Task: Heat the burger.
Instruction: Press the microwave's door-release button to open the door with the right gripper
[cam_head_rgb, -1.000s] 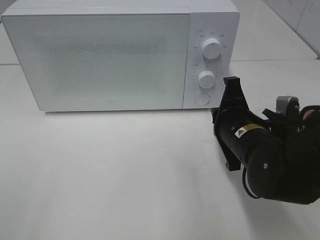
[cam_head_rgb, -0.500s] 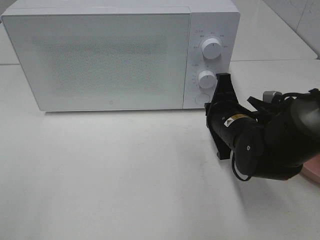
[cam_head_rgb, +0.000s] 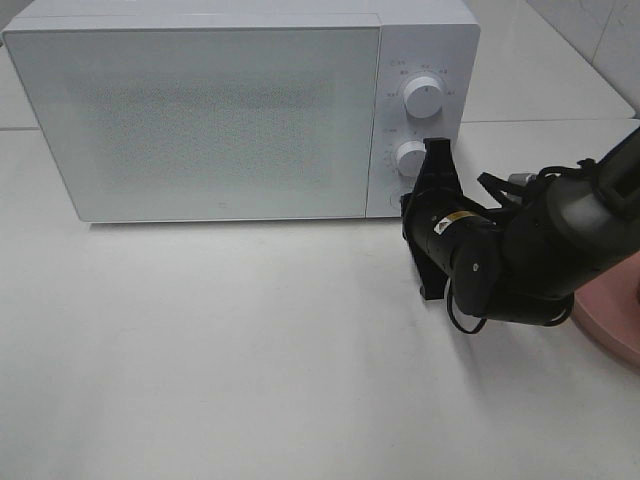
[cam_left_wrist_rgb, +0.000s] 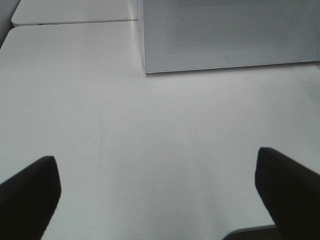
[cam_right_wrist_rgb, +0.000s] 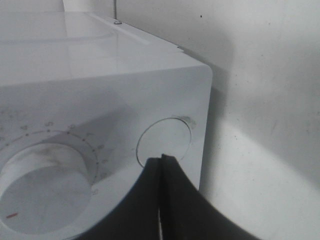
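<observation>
Faint grey print rings the upper dial (cam_head_rgb: 424, 97) and lower dial (cam_head_rgb: 412, 158) on the microwave (cam_head_rgb: 200, 120), too small to read from the high camera. Up close, the scale (cam_right_wrist_rgb: 75, 131) around the lower dial shows numerals blurred past reading. A tiny mark (cam_head_rgb: 221, 209) low on the door and a yellow-and-white sticker (cam_head_rgb: 448, 222) on the right arm are likewise illegible.
</observation>
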